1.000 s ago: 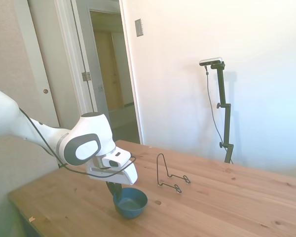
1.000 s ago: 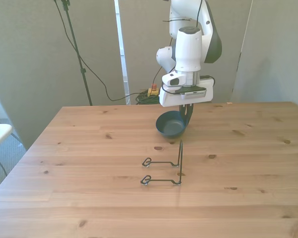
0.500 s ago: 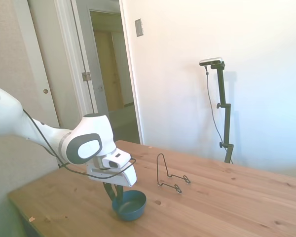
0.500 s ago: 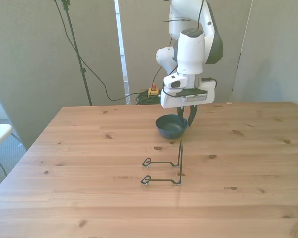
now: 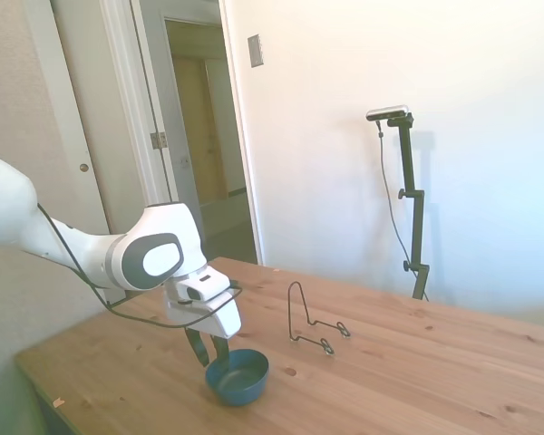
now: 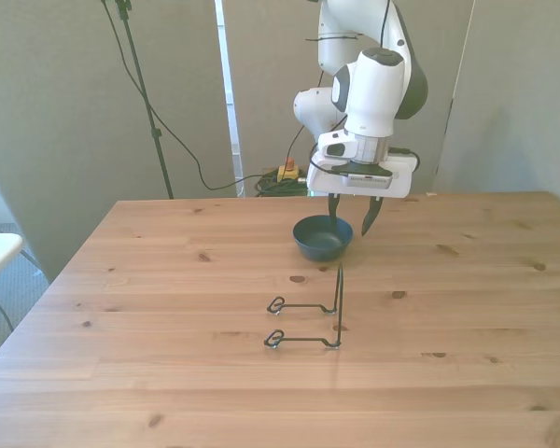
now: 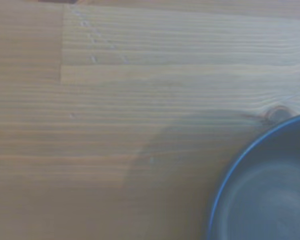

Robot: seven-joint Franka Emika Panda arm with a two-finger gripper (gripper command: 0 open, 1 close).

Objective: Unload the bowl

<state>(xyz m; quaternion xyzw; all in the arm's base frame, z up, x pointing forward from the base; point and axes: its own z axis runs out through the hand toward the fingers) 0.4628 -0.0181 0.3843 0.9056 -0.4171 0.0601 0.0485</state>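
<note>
The gripper (image 6: pixel 353 221) has let go, fingers apart, leaving the bowl (image 6: pixel 323 237) on the table (image 6: pixel 168 280); probably light, rigid, rim-graspable.

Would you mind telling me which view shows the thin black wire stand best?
The front view: the thin black wire stand shows whole, apart from the teal-blue bowl. The side view shows it smaller; the wrist view misses it.

The bowl (image 6: pixel 323 237) is now set down upright on the table (image 6: pixel 168 280) and released. The gripper (image 6: pixel 352 217) is opened and still at its rim.
</note>
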